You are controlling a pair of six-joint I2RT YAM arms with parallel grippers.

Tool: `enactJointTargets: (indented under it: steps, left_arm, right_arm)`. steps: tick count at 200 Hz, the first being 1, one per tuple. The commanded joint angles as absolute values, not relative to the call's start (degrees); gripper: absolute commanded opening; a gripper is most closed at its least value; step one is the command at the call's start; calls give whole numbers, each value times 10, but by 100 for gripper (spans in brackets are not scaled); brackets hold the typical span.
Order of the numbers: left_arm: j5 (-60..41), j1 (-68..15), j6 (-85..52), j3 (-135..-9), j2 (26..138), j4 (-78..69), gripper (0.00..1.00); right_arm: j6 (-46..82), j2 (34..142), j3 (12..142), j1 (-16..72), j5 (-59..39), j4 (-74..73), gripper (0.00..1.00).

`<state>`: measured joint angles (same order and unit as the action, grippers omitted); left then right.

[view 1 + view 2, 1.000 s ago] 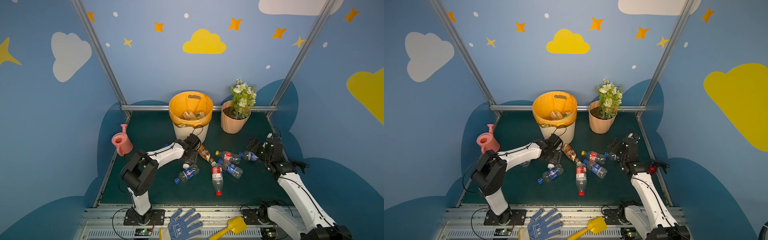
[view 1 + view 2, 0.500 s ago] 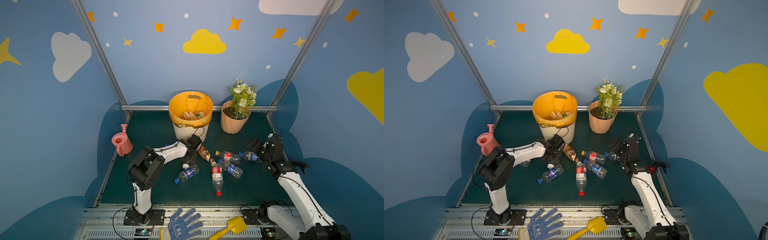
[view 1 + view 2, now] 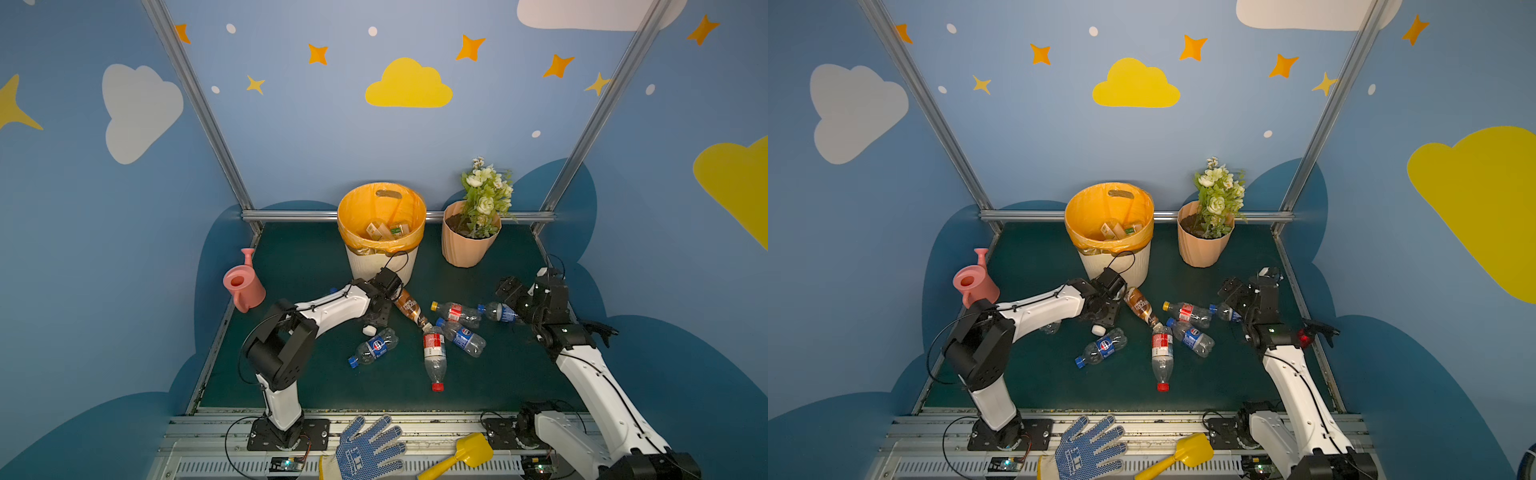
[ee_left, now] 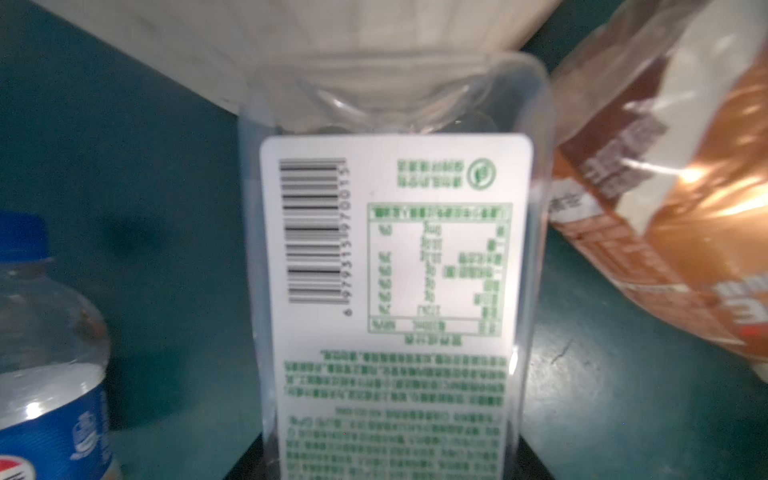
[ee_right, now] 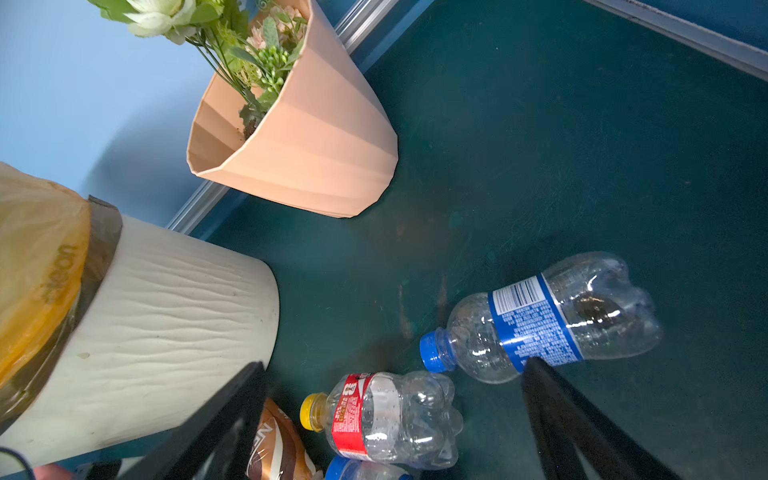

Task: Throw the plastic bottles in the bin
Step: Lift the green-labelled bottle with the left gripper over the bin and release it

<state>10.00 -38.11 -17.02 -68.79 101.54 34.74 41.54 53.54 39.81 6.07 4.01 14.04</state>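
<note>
— Left hand [image 3: 378, 318]: is anything held?
— White-labelled bottle [image 4: 390, 291] is seen between its jaws, beside the bin [image 3: 365, 266]; clamping cannot be told. Right hand [image 5: 395, 363] is spread wide.

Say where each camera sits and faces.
Top views: high in front, looking down toward the back wall; the left arm and right arm show.
Left wrist: near the floor, facing a white-labelled bottle before the bin; robot barely shows.
Right wrist: above the bottles, facing bin and flowerpot; the open right gripper shows.
Shared: both wrist views show the brown-labelled bottle.
</note>
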Motion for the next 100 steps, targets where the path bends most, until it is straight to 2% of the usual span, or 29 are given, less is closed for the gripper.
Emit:
enactJointTargets:
  steps: [1,52,100]
  left_arm:
    - [127,-393,-147,-682,980,356,51]
    - [154,-433,-105,-666,893,353,50]
    - [165,-464,-48,-650,758,318,48]
  right_arm:
    - [417,523,392,59,41,141,95]
    - [418,515,393,58,44,141,95]
    - [421,518,393,58,40,137,95]
